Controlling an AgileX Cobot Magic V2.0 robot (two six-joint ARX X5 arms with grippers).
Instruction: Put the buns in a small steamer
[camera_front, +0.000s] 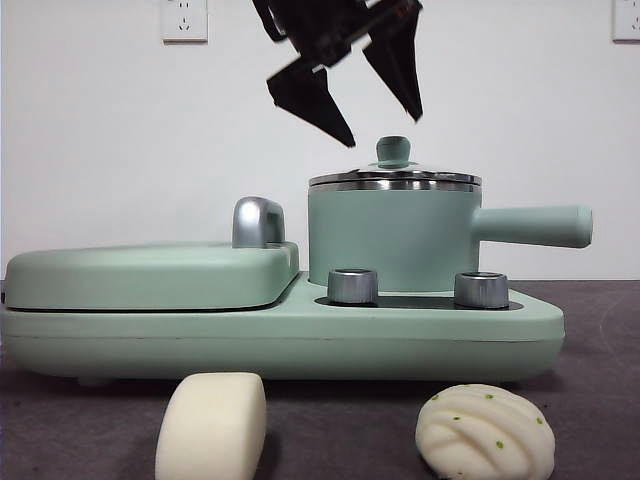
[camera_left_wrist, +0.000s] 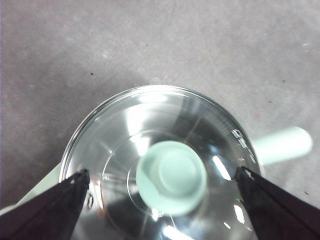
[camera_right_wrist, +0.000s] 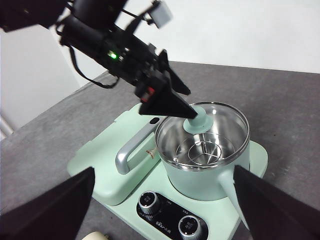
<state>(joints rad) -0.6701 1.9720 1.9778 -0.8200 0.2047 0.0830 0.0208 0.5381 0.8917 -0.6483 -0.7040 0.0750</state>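
1. Nearest the front camera, the smooth cream bun (camera_front: 211, 425) and the pleated white bun (camera_front: 485, 433) lie on the grey tabletop (camera_front: 600, 400), well apart, at about 7 and 5 o'clock from the cooker base (camera_front: 280, 335). Neither is held.
2. Behind them, the small steamer (camera_front: 392, 238) stands on the base beside the flat griddle cover (camera_front: 150, 275), its handle (camera_front: 532, 226) pointing to 3 o'clock in the front view. The glass lid (camera_left_wrist: 155, 160) is on the pot.
3. Above it, the left tool (camera_front: 372, 115) hangs with jaws spread wide, either side of the green knob (camera_left_wrist: 172, 176) and not yet touching it.
4. The right tool (camera_right_wrist: 162, 205) waits farther off, jaws wide open and empty.
5. Risk, as I judge it: the jaws look a little off-centre to the knob, so closing could pinch its edge and tilt or drop the lid. A dropped lid could clatter onto the base.
6. Hard to tell: the gap between jaw tips and knob. Both buns are cut off at the front view's lower edge, and the right wrist view shows only a sliver of one.
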